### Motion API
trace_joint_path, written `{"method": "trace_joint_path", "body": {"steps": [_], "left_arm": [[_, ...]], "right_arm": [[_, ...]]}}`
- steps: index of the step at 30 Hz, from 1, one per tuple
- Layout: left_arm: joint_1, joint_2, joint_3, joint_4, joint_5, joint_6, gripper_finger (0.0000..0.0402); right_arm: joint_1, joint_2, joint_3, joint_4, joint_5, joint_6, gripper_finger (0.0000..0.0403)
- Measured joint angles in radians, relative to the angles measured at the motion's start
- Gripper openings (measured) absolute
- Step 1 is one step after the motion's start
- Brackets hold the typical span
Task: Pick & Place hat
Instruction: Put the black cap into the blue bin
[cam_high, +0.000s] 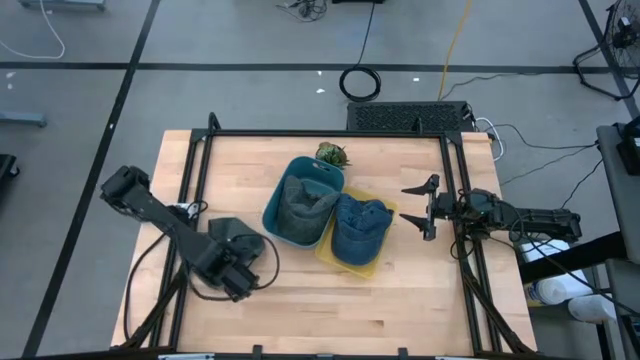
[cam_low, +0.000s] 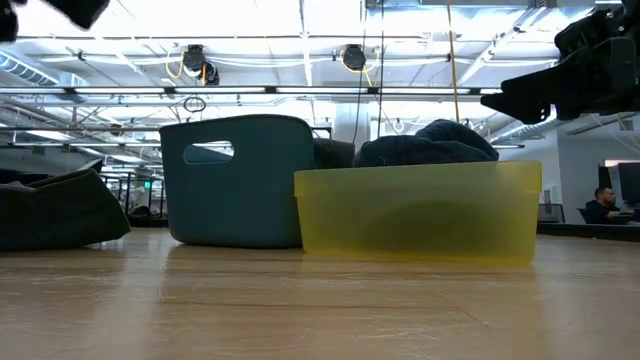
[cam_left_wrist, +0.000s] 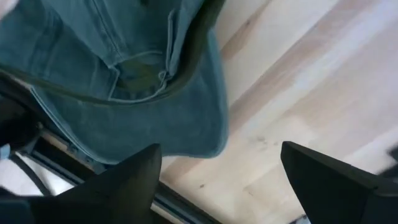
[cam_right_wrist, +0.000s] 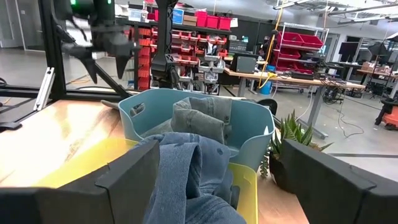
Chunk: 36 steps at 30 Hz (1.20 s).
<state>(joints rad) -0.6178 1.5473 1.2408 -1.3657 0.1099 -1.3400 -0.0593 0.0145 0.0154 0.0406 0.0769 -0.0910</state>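
Blue hat (cam_high: 358, 229) in yellow bin (cam_high: 372, 266); grey hat (cam_high: 303, 208) in teal bin (cam_high: 322, 171); both fingers wide.

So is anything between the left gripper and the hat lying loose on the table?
Nothing visible. The left gripper is open right at the hat's edge, with only the brim's edge and bare table between its fingers. The blue bin stands apart from the hat.

A small plant (cam_high: 332, 154) stands on the table (cam_high: 400, 300) just behind the blue bin's far corner; a cable coil (cam_high: 360, 82) lies on the floor beyond; red bins (cam_right_wrist: 205, 18) fill shelving; a person (cam_low: 602, 203) sits far off.
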Motion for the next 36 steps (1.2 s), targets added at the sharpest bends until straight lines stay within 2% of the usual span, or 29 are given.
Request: {"method": "trace_joint_path", "body": {"steps": [5,14,23,32,36], "left_arm": [[-0.009,0.058,-0.038,-0.014,0.041,-0.014,0.034],[0.067,0.113,-0.038,-0.039,-0.049,-0.004,0.034],[0.069,0.209,-0.038,0.123,0.015,0.019,0.034],[0.051,0.299,-0.038,0.063,0.035,0.019,0.0339],[0.048,0.319,-0.038,0.073,0.052,0.04,0.031]], "right_arm": [[0.0,0.0,0.0,0.0,0.0,0.0,0.0325],[0.0,0.0,0.0,0.0,0.0,0.0,0.0325],[0.0,0.0,0.0,0.0,0.0,0.0,0.0325],[0.0,0.0,0.0,0.0,0.0,0.0,0.0325],[0.0,0.0,0.0,0.0,0.0,0.0,0.0325]]}}
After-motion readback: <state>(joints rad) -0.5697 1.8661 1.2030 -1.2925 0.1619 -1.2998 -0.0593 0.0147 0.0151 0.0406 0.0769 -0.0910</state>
